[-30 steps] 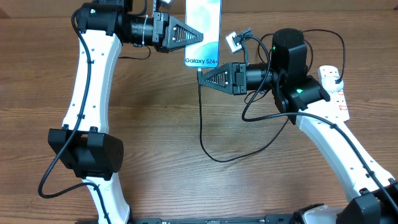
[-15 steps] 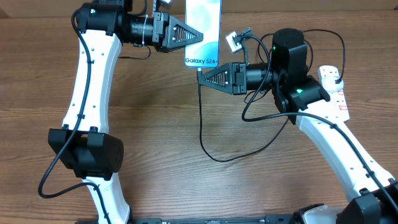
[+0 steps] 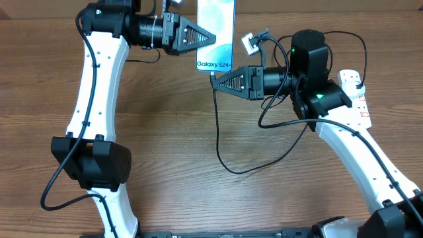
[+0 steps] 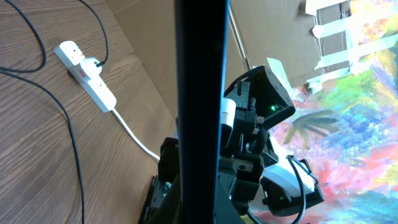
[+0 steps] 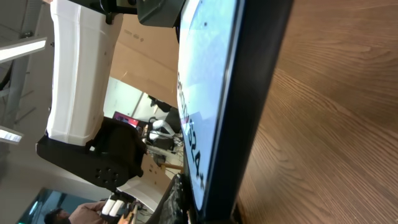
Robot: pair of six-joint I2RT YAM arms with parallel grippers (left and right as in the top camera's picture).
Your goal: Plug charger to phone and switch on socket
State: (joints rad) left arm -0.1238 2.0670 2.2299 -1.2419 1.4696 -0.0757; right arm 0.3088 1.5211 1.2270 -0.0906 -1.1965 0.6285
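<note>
One small rightward shift: right tool (image 3: 213, 80), closed, and charger (image 3: 218, 132) below phone (image 3: 216, 26).

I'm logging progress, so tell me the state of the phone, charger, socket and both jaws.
phone: screen up.
charger: tip at phone's bottom edge, insertion unclear.
socket: charger plugged in, switch position unclear.
left gripper: jaws shut on phone.
right gripper: jaws shut on charger.

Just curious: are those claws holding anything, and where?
Left gripper pinches the phone by its side edge; right gripper seems to pinch the charger at its connector tip.
</note>
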